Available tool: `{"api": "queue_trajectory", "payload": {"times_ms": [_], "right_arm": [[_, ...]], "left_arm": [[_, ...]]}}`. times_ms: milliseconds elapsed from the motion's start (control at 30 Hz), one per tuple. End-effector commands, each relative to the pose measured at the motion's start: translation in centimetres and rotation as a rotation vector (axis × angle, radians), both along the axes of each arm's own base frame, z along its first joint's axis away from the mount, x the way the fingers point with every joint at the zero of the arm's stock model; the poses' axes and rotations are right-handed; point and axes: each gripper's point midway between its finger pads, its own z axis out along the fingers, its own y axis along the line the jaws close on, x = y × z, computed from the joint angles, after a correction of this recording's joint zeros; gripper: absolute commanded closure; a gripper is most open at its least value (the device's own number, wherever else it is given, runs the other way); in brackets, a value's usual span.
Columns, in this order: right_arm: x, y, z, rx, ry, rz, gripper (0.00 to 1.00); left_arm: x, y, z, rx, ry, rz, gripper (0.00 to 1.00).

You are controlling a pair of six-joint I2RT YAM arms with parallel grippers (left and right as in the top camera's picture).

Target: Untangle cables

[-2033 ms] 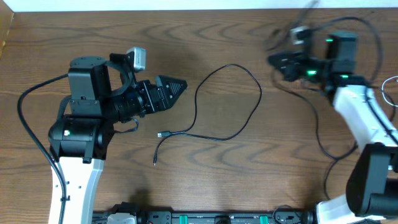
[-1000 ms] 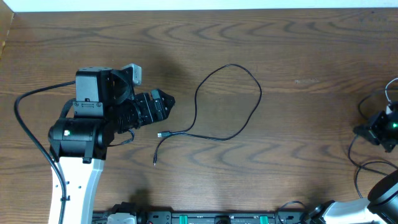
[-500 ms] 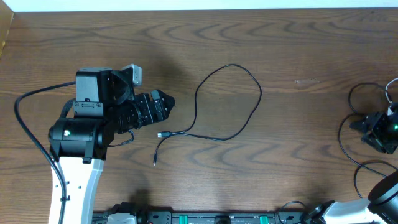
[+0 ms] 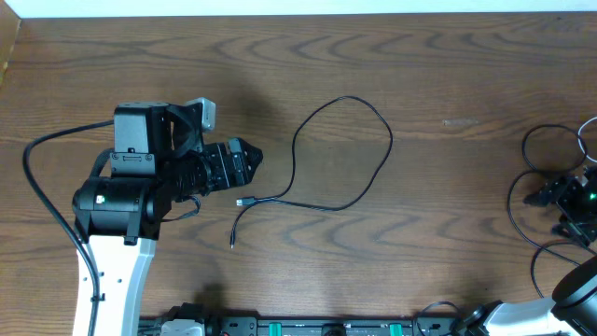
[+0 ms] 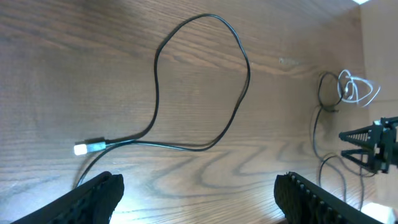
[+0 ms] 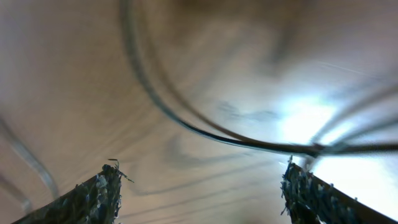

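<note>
My wooden table (image 4: 448, 65) fills the overhead view, brown with a wavy grain. On its left side stands my left arm (image 4: 117, 201), a bulky black body on a white base, reaching toward the right. The left gripper (image 4: 250, 161) at its end sits above bare wood, and my wrist camera shows its two fingers (image 5: 102, 190) spread wide with nothing between them. At the far right edge of the table is the right gripper (image 4: 539, 197), pointing left. Its own camera is badly blurred, but both dark fingers (image 6: 99, 193) show well apart and hold nothing. A thicker dark wire (image 4: 524, 149) curls on the wood just beside it. The thin black cord (image 4: 389, 149) lies flat by itself in the middle of the table, between the two grippers and touched by neither. It forms one large open loop whose two strands come together low on the left. The thin white cord (image 5: 357, 93) is a small bundle of loops at the far right edge, near the right gripper and well apart from the black cord (in the overhead view only a sliver of it shows). One small plug end (image 4: 243, 202) of the black cord, pale at the tip, lies just below the left gripper.
</note>
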Motion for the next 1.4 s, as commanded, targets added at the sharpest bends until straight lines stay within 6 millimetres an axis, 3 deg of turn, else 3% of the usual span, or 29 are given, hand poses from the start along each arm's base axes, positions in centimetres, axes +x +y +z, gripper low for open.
{"api": "queue_trajectory", "payload": {"times_ms": [0, 267, 567, 867, 1133, 1367], "right_arm": [[-2.3, -2.2, -0.5, -0.122, 0.150, -0.091, 0.18], [-4.1, -3.3, -1.2, -0.198, 0.250, -0.172, 0.17], [-4.9, -2.2, -5.3, -0.203, 0.232, -0.193, 0.16], [-5.7, -1.4, -7.3, -0.206, 0.225, -0.193, 0.15], [-4.4, -2.7, -8.1, -0.271, 0.145, -0.174, 0.13], [-0.1, -3.0, -7.7, -0.265, -0.077, -0.051, 0.16]], "left_arm": [[0.2, 0.3, 0.5, 0.055, -0.059, -0.056, 0.17], [0.0, 0.3, 0.3, 0.081, -0.074, -0.093, 0.17], [0.0, 0.3, 0.2, 0.090, -0.080, -0.107, 0.17], [0.6, 0.3, -0.9, 0.093, -0.037, -0.114, 0.17], [1.1, 0.2, -1.9, 0.092, -0.002, -0.116, 0.17], [1.2, 0.2, -1.8, 0.092, -0.005, -0.116, 0.17]]}}
